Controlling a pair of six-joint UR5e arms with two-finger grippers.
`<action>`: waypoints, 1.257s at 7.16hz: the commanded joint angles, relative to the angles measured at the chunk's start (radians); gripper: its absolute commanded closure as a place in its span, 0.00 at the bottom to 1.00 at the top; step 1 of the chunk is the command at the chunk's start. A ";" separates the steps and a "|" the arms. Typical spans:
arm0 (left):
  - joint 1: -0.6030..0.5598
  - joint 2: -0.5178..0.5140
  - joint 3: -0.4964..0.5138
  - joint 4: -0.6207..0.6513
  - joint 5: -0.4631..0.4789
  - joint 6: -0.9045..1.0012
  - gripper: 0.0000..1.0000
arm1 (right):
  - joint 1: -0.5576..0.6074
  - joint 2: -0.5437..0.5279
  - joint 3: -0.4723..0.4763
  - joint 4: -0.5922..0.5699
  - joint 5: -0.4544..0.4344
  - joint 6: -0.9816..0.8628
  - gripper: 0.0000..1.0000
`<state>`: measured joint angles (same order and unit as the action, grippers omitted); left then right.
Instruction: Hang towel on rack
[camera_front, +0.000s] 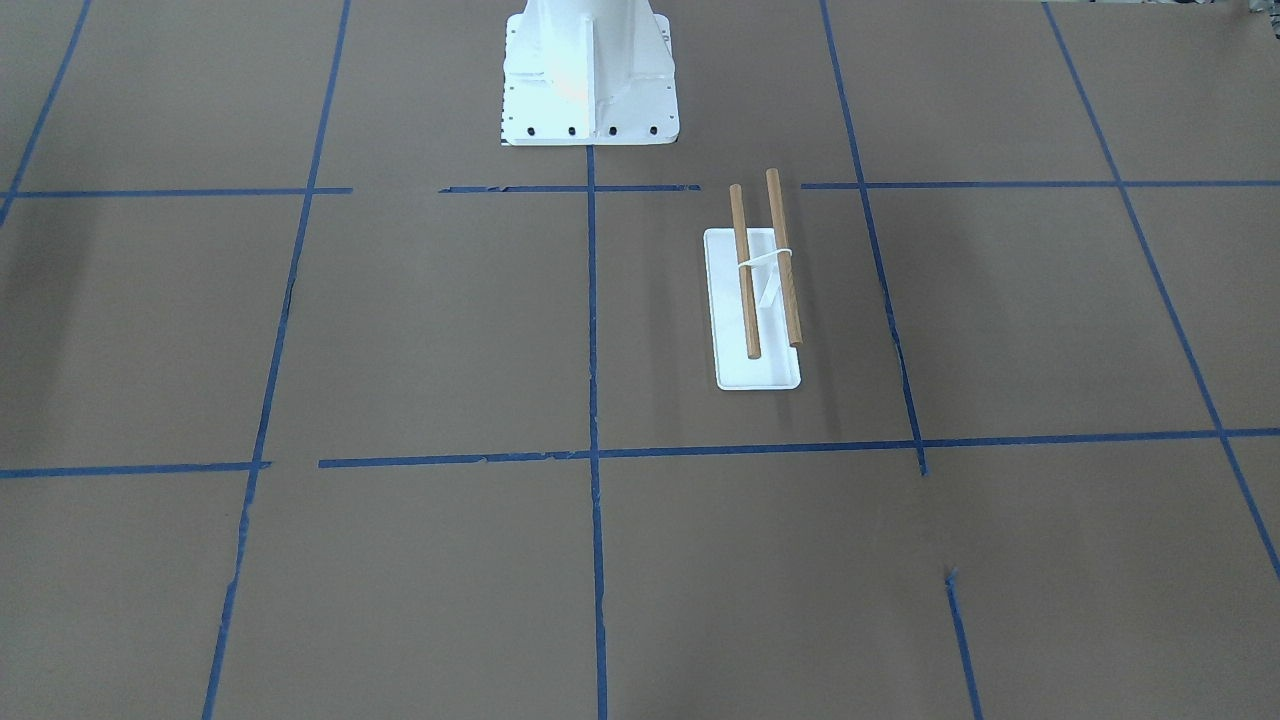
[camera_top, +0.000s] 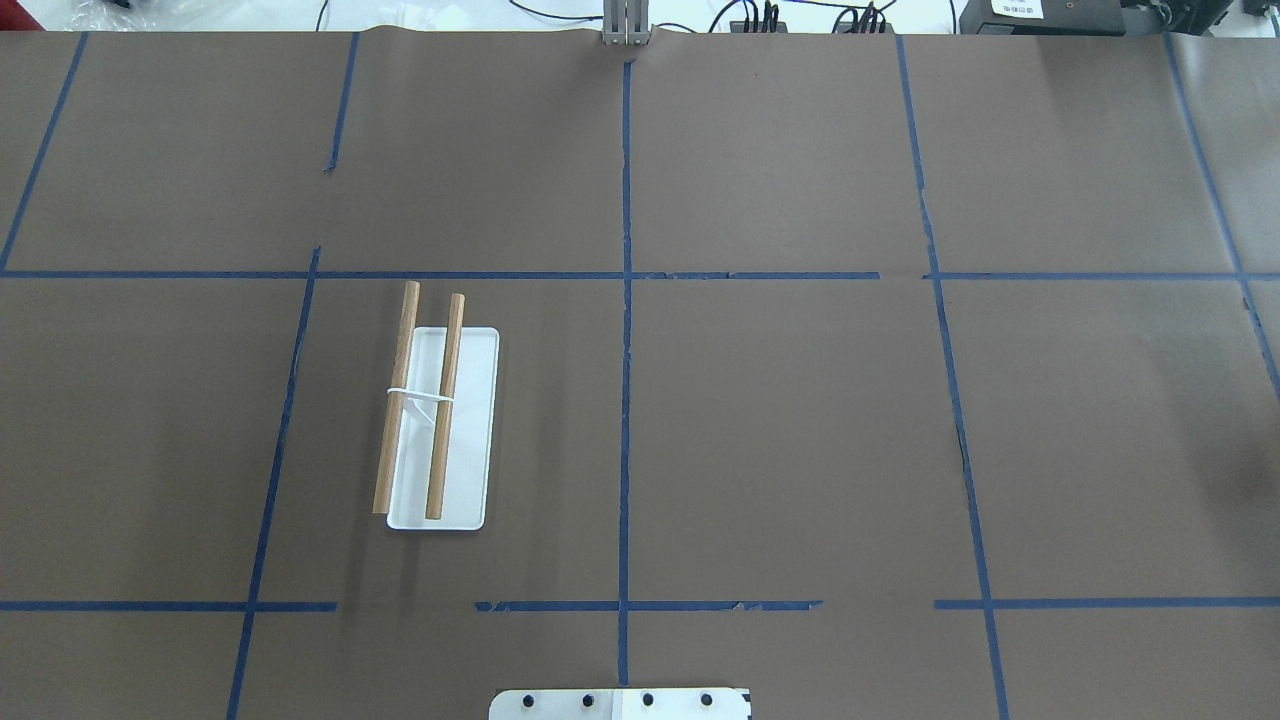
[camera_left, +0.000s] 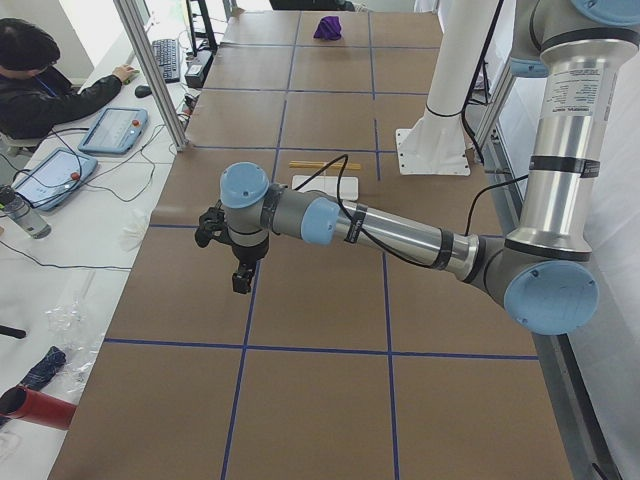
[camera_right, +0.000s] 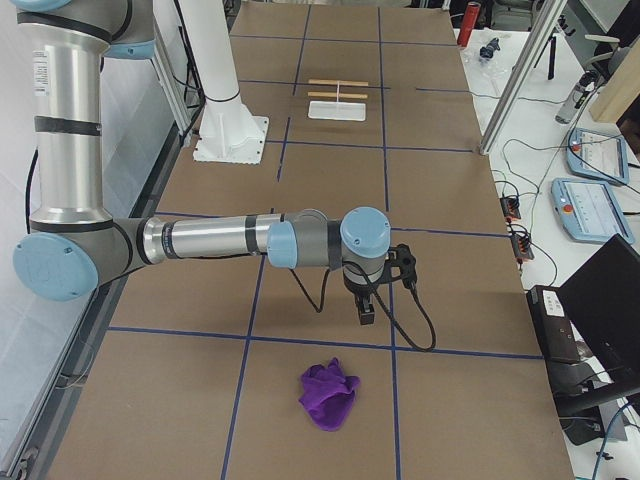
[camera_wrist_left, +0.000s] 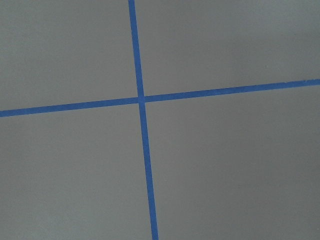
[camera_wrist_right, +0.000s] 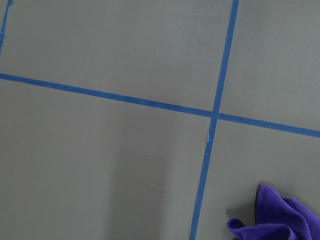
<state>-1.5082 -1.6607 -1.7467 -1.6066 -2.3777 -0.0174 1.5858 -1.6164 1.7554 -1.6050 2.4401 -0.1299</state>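
Front-facing: the rack (camera_front: 758, 300) stands bare on the robot's left half of the table (camera_front: 400, 350), midway between its long edges; the overhead agrees. From the left end, the left gripper (camera_left: 240, 270) hangs over bare tabletop, and I cannot tell its opening. From the right end, the right gripper (camera_right: 367, 300) hovers near the crumpled purple towel (camera_right: 330, 393) by the right end edge — opening unreadable too. Likely trouble: pinching one bunched fold would carry a wad that slips off the rods (camera_front: 785, 260) — or tips the light rack.

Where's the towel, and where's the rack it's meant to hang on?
towel (camera_right: 328, 393): exterior right view, middle of the crumpled purple cloth.
rack (camera_top: 468, 430): overhead exterior view, bare part of its flat white base.
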 joint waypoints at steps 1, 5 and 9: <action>-0.001 0.010 0.028 -0.142 -0.003 -0.001 0.00 | -0.010 -0.023 0.026 0.023 -0.036 -0.098 0.07; 0.000 0.010 0.039 -0.144 -0.005 0.002 0.00 | -0.023 -0.040 -0.256 0.231 -0.174 -0.489 0.02; 0.000 0.010 0.039 -0.144 -0.006 0.002 0.00 | -0.044 -0.066 -0.361 0.315 -0.277 -0.530 0.22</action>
<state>-1.5079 -1.6506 -1.7083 -1.7502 -2.3833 -0.0153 1.5538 -1.6720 1.4165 -1.2990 2.1938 -0.6386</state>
